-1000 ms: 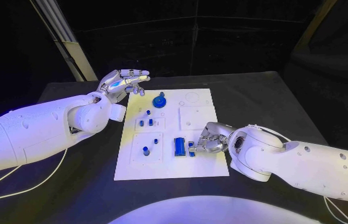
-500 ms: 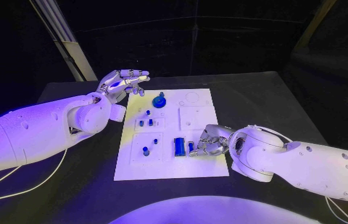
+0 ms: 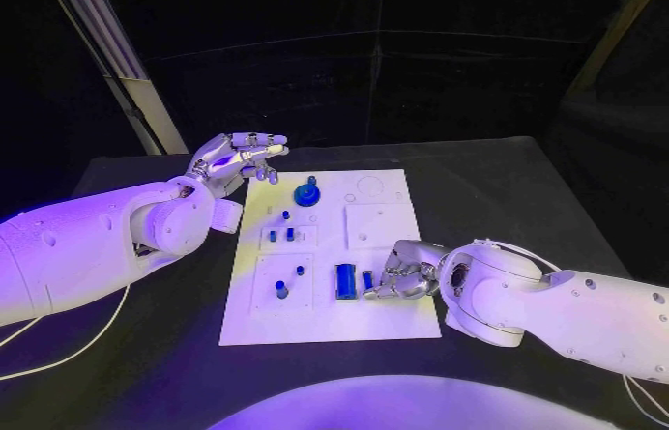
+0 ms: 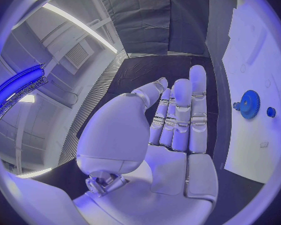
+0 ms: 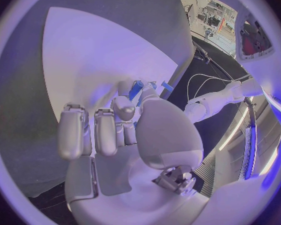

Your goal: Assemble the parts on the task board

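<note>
**Right hand hovers near a small blue part low on the board**

Above the white task board [image 3: 376,309], the right hand [image 3: 400,273] hovers over the near right area, fingers curled in, thumb and a finger closed near a small blue part [image 3: 368,281], holding nothing. The right wrist view sees it too: the blue piece [image 5: 136,90] peeks out past the fingertips, against the board's surface. Just beside it, touching the board, stands a taller blue block [image 3: 344,280]. Further left, two little blue pegs [image 3: 281,290] sit in a raised square plate. Up the board, a pair of small blue pieces [image 3: 280,234] rests in another plate, and a blue gear [image 3: 306,195] lies near the far edge. The left hand [image 3: 240,156] hovers off the board's far left corner, above the black table [image 3: 543,198], fingers straight and close together, holding nothing; its wrist camera catches the gear [image 4: 248,104].
</note>
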You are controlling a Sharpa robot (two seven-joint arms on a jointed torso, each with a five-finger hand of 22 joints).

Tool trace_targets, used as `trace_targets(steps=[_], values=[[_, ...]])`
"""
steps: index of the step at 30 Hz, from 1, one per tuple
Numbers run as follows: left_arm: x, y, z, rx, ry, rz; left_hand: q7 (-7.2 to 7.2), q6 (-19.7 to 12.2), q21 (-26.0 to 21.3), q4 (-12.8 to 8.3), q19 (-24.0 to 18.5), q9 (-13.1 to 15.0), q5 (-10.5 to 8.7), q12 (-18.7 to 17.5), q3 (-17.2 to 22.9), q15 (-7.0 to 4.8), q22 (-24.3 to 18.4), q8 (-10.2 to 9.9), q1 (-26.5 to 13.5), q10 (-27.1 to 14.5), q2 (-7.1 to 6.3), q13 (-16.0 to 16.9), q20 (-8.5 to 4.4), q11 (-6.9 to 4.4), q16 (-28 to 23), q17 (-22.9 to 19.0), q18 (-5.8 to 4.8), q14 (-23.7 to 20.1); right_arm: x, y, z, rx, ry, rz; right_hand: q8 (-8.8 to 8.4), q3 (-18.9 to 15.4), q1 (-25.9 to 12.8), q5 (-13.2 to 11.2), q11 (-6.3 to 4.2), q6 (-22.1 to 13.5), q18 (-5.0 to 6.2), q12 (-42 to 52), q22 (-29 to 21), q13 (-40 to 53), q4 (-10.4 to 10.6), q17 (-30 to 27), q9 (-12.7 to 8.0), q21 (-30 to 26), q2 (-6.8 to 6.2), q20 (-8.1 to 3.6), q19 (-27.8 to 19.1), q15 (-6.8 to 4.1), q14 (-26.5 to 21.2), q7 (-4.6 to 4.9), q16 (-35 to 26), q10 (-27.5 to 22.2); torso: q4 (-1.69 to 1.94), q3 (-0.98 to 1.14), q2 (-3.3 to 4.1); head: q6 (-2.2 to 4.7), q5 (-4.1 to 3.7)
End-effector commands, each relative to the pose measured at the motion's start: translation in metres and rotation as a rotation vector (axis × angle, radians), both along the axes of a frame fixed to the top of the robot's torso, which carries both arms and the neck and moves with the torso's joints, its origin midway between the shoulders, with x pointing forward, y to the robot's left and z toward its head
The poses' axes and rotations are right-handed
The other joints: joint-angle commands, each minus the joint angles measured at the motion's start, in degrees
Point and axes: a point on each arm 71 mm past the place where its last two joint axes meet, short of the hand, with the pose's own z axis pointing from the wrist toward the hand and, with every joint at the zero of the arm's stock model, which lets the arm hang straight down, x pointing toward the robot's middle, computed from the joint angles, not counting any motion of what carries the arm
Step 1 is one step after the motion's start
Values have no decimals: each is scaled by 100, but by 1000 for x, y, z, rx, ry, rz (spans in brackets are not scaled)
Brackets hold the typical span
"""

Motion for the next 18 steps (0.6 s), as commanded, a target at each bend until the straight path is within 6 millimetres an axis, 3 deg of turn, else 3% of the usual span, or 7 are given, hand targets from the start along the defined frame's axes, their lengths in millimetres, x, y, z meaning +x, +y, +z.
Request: trace_targets(steps=[1,11,18], values=[[0,-1,1,-9,-3,-9,1,-42,-23,-26,-16,-8,30,28,-17,-15,-5,17,-35,-48,33,-7,-6,8,0,-9,76,-39,1,-2,-2,-19,3,-6,20,-38,0,30,0,-30,-54,40,12,18,19,272,8,6,75,0,-15,-13,354,-3,-3,-15,-1,2,-1,-4,-3],[0,-1,1,-8,-2,-9,1,-42,-23,-26,-16,-8,30,28,-17,-15,-5,17,-35,-48,33,-7,-6,8,0,-9,76,-39,2,-2,-5,-30,31,6,22,-128,-12,-60,-2,-34,-54,49,18,27,53,274,23,9,104,-1,-13,-13,354,-5,-3,-10,-7,5,4,-16,4],[0,-1,1,-8,0,-10,1,-42,-23,-26,-16,-8,30,28,-17,-15,-5,17,-35,-48,33,-7,-6,8,0,-9,76,-39,3,0,-6,-21,38,9,24,-339,-20,-531,2,-47,-52,42,12,33,91,271,56,1,123,3,-20,-12,353,-3,-9,-14,-7,3,-2,-29,1]])
